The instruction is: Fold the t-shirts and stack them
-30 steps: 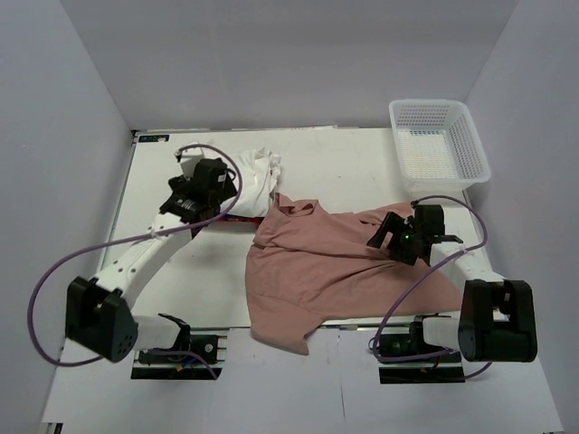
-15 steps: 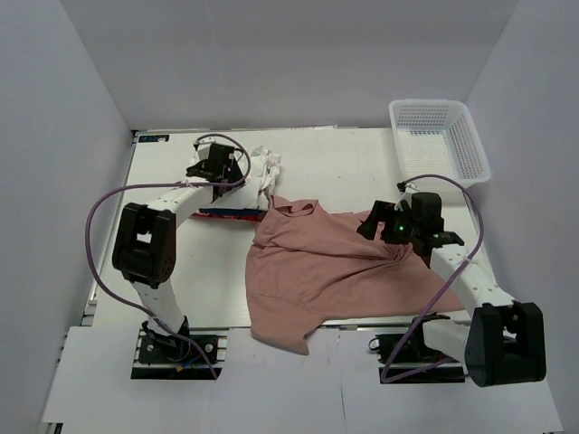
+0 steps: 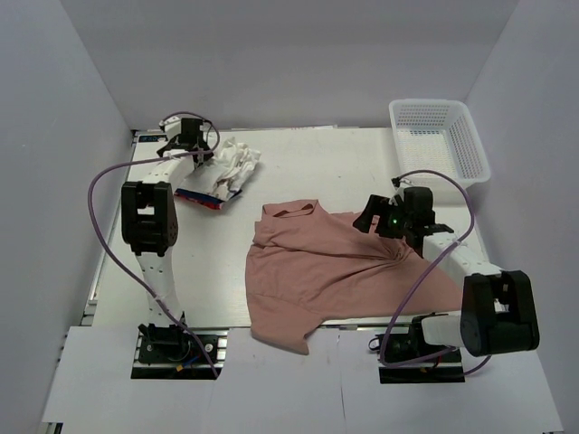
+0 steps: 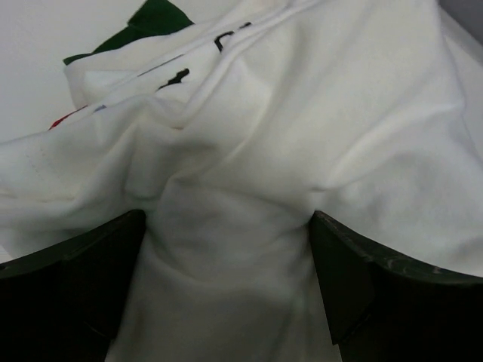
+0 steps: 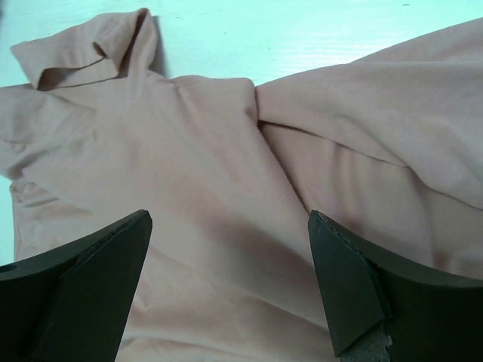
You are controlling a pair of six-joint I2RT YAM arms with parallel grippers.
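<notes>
While left hand and right hand gape wide, one pink t-shirt and one white bundle lie apart.

White-black arms, purple cables, perhaps green LED

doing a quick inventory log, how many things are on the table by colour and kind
pink t-shirt: 1
white cloth bundle: 1, shirts inside cannot be counted
red cloth: 1
white basket: 1
total: 4
</notes>
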